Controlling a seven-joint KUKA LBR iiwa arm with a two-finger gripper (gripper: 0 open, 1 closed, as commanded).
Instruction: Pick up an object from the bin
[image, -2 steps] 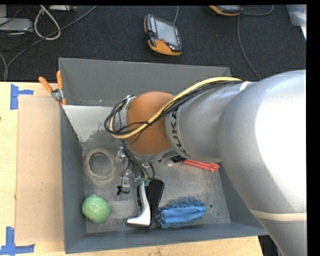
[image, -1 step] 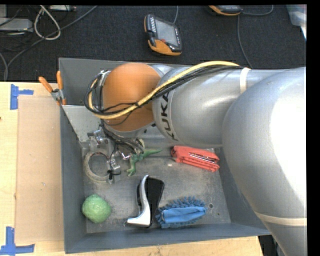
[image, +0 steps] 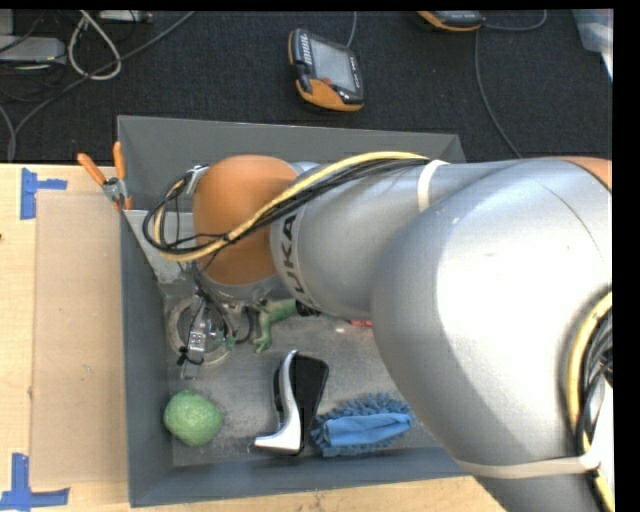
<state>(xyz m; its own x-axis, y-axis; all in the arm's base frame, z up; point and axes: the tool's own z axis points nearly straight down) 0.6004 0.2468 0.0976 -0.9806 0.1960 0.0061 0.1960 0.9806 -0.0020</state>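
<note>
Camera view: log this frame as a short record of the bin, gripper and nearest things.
bin: grey metal bin
gripper: gripper low in the bin's left half, under the arm's orange cover
nearest things: small green toy to its right; green ball toward the view's lower left corner
also in bin: black-and-silver shoe-like thing; blue fuzzy cloth
held thing: cannot tell
</note>
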